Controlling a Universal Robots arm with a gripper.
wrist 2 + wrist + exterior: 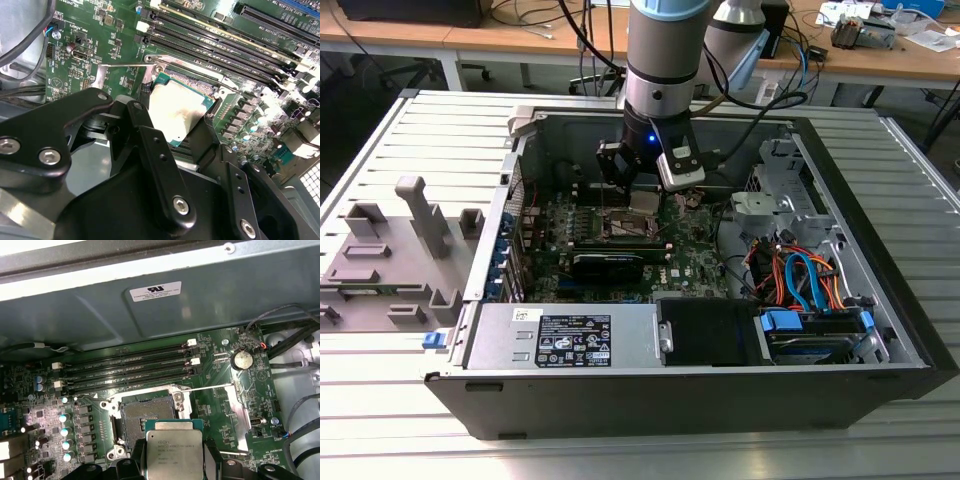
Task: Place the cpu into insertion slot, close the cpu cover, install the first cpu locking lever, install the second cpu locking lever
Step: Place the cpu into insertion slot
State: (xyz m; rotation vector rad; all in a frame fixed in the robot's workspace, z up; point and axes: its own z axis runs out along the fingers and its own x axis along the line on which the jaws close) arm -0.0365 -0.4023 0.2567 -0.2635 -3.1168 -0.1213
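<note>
My gripper (173, 462) is shut on the cpu (173, 452), a small square chip with a silvery top, one black finger on each of two opposite edges. In the second wrist view the cpu (177, 112) sits tilted between the fingers (150, 137). The insertion slot (143, 416), a dark square socket with a silver rim, lies open on the green board; the chip hangs just above it, overlapping one edge. The cpu cover (237, 417) stands swung open beside the socket. In the exterior view the gripper (642, 197) hangs inside the open computer case over the socket (620, 225).
Long black memory slots (125, 372) run beside the socket, with a coin battery (243, 360) nearby. A black graphics card (607, 265), a power supply (565, 335) and orange and blue cables (800, 280) fill the case. A grey fixture (390, 250) sits on the table at the exterior view's left.
</note>
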